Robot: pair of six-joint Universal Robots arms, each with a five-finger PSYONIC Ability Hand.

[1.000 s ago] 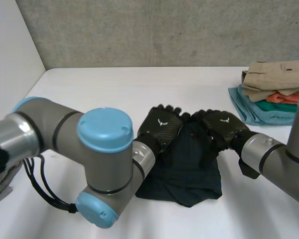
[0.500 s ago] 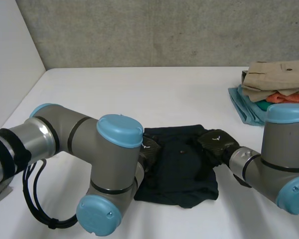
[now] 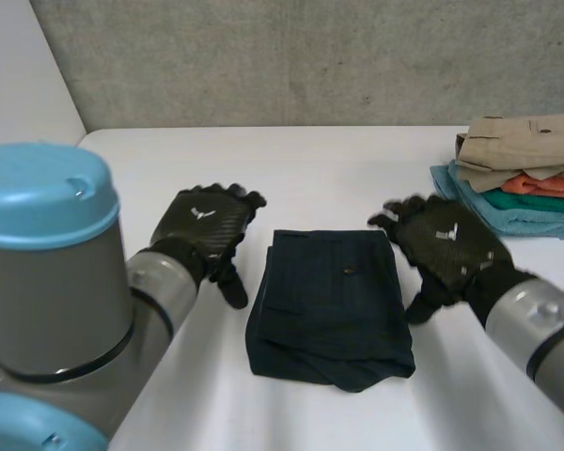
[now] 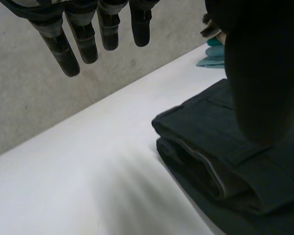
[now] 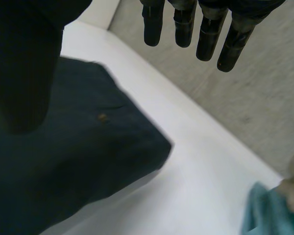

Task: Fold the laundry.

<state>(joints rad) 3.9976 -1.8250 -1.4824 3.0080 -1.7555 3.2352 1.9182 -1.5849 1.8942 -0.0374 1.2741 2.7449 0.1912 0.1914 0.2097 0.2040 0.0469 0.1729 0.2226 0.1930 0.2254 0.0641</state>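
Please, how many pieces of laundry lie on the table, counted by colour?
Dark blue garment: 1
Beige garment: 1
Orange garment: 1
Green garment: 1
Light blue cloth: 1
Grey cloth: at least 1
Total: at least 6

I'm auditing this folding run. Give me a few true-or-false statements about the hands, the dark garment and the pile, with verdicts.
1. The left hand grips the dark garment. False: it is open, beside the garment, holding nothing.
2. The dark garment lies folded on the table between the two hands. True.
3. The right hand is open. True.
4. An orange piece tops the pile of folded clothes. False: a beige piece tops it.
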